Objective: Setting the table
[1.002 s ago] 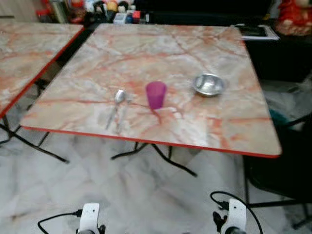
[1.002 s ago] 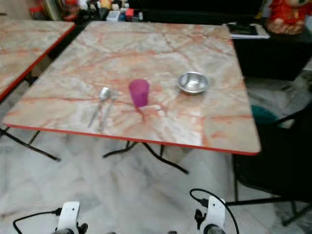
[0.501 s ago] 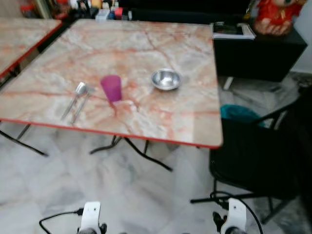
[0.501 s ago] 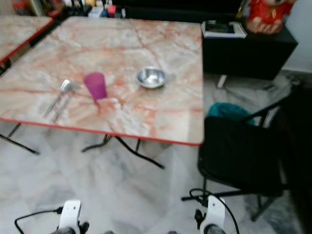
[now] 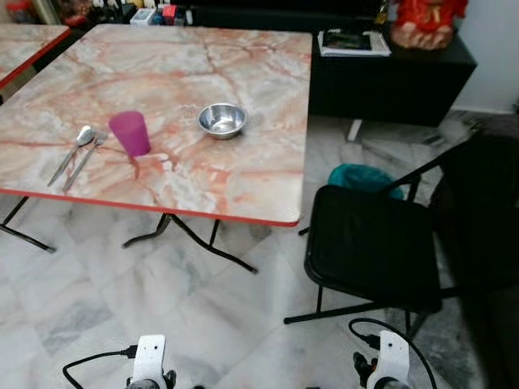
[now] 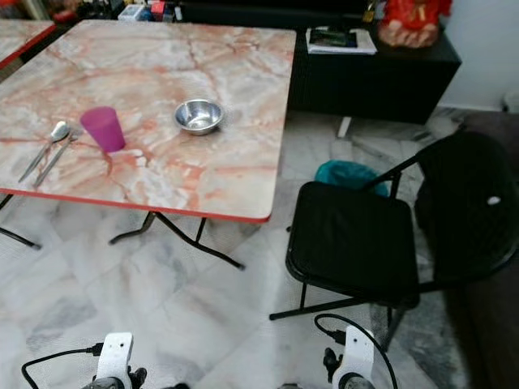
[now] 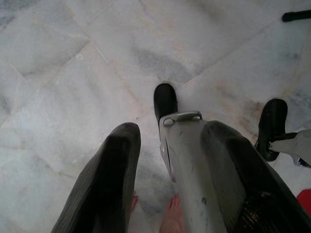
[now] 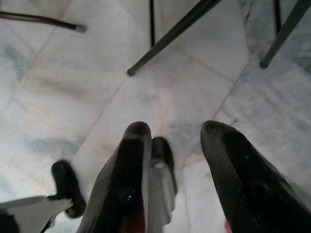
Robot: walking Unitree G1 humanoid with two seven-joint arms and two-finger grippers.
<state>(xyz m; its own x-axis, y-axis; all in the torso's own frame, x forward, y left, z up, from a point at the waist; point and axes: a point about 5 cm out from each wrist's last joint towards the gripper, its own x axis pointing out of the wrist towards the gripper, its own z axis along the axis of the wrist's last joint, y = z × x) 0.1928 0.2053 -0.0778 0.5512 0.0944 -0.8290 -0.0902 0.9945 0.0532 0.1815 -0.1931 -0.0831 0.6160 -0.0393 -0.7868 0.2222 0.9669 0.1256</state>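
Marble-patterned folding table with a red edge, standing on a pale marble floor ahead and to the robot's left; a second table of the same pattern stands beyond its far-left corner. Black folding chair to the right of the table, its seat facing the table edge, with a teal object on the floor behind it. Low black cabinet past the table's right side, carrying a book or magazine and a red figure.

On the tabletop, largest to smallest: steel bowl near the middle of the right half; purple cup, upright, to the left of the bowl and apart from it; spoon and a fork side by side left of the cup, long axes running from the near edge away across the table, heads at the far end.

Left gripper and right gripper both hang over the floor, fingers spread and holding nothing. All the tableware lies well ahead of and above both grippers and to the left, so the left arm is judged the nearer; reaching any piece would first call for an approach to the table's near edge
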